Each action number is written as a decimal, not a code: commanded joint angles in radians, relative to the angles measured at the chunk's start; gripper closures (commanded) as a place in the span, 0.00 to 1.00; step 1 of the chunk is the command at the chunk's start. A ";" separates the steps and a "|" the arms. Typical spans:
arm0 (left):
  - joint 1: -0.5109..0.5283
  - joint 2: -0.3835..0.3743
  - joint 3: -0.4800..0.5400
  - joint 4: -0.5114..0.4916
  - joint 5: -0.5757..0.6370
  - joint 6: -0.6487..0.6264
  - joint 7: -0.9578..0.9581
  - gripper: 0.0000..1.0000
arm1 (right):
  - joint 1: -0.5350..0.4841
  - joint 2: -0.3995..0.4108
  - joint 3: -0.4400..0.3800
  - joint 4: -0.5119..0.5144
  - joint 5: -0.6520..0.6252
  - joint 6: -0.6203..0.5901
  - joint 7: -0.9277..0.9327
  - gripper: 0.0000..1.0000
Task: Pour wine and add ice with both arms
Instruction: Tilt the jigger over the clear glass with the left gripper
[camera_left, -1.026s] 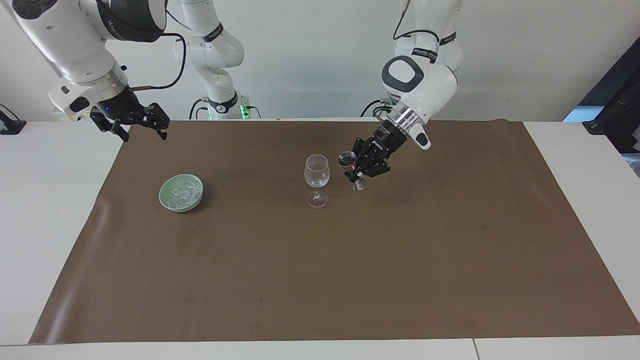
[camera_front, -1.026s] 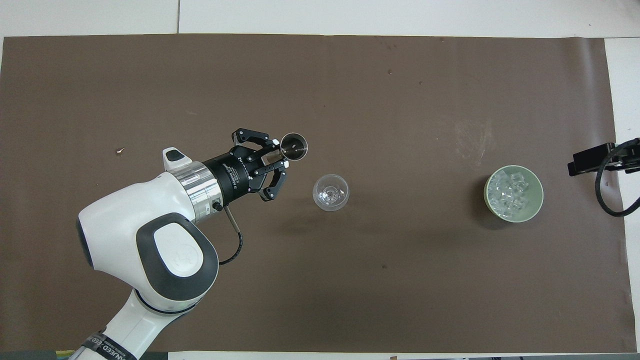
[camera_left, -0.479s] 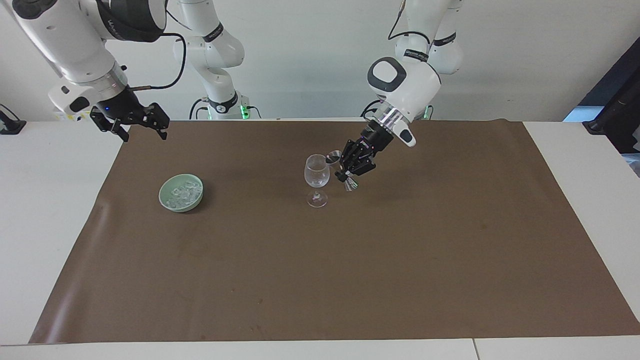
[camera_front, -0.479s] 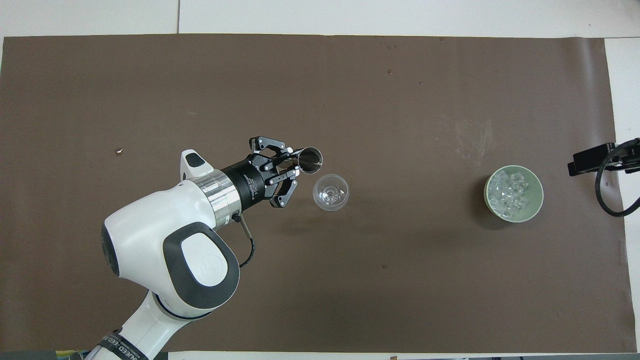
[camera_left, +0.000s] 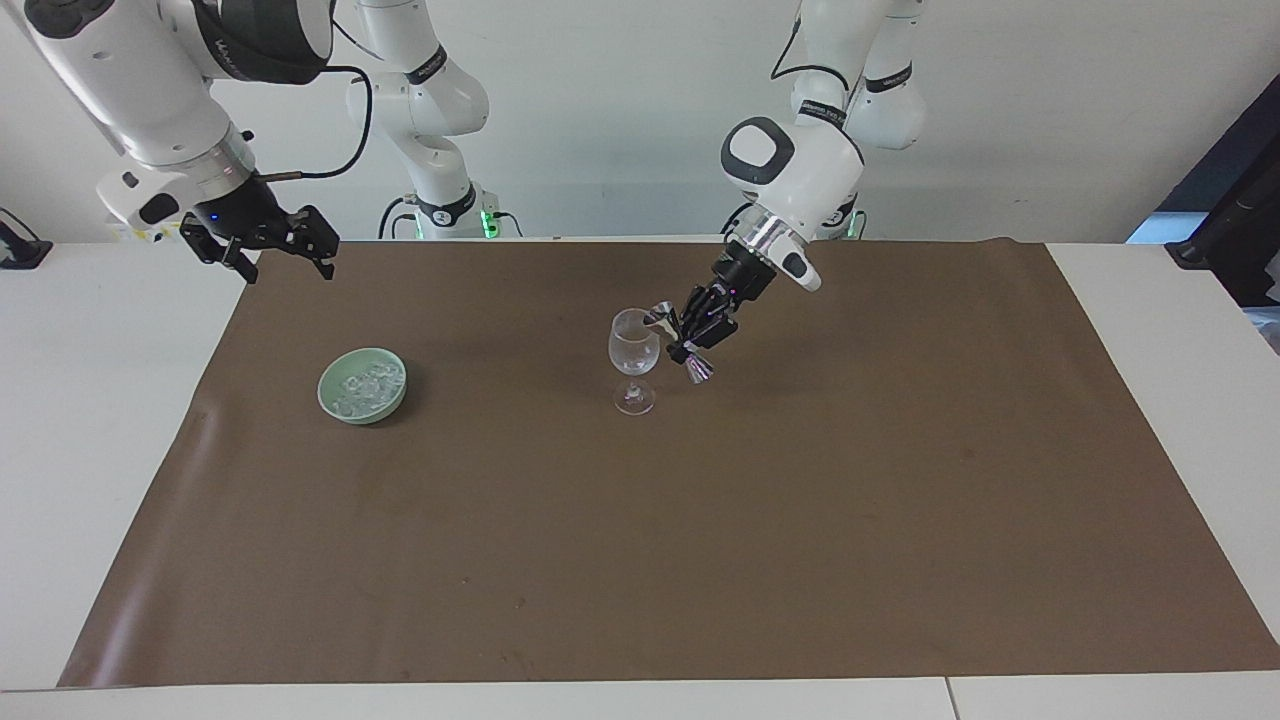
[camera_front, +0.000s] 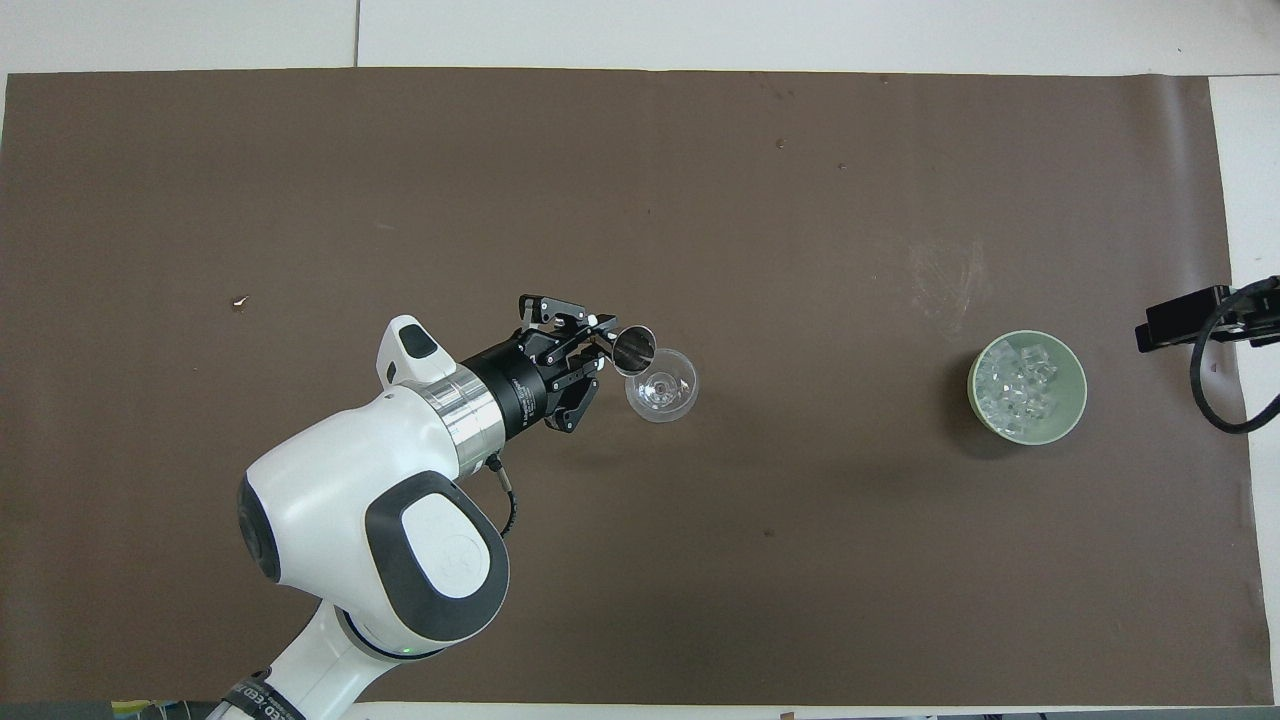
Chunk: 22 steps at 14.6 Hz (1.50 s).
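Note:
A clear wine glass (camera_left: 634, 345) stands upright mid-table on the brown mat; it also shows in the overhead view (camera_front: 661, 385). My left gripper (camera_left: 695, 335) (camera_front: 595, 352) is shut on a metal jigger (camera_left: 700, 371) (camera_front: 634, 348), tilted with its upper mouth at the glass's rim. No liquid is visible. The ice (camera_left: 367, 385) (camera_front: 1022, 385) lies heaped in a pale green bowl (camera_left: 324, 395) (camera_front: 976, 398) toward the right arm's end. My right gripper (camera_left: 278, 258) (camera_front: 1180, 315) waits, open and empty, in the air over the mat's edge at that end.
The brown mat (camera_left: 700, 520) covers most of the white table (camera_left: 90, 420). The robots' bases and cables stand along the table's edge nearest them.
My left gripper has moved toward the glass and tipped the jigger further, bringing its mouth to the glass's rim. The right arm has not moved.

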<state>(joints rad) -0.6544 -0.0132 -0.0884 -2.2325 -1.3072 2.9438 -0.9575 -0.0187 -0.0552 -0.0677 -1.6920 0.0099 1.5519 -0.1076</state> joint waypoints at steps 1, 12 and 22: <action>-0.025 -0.013 0.009 -0.018 0.013 0.043 0.051 1.00 | -0.014 -0.022 0.005 -0.025 0.016 0.013 -0.018 0.00; -0.080 -0.002 0.007 -0.022 0.013 0.172 0.221 1.00 | -0.014 -0.022 0.005 -0.025 0.016 0.013 -0.018 0.00; -0.085 0.010 0.009 -0.003 0.025 0.192 0.362 1.00 | -0.014 -0.022 0.005 -0.025 0.016 0.013 -0.018 0.00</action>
<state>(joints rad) -0.7228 -0.0103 -0.0886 -2.2428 -1.3034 3.1076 -0.6244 -0.0187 -0.0552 -0.0677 -1.6920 0.0099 1.5519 -0.1076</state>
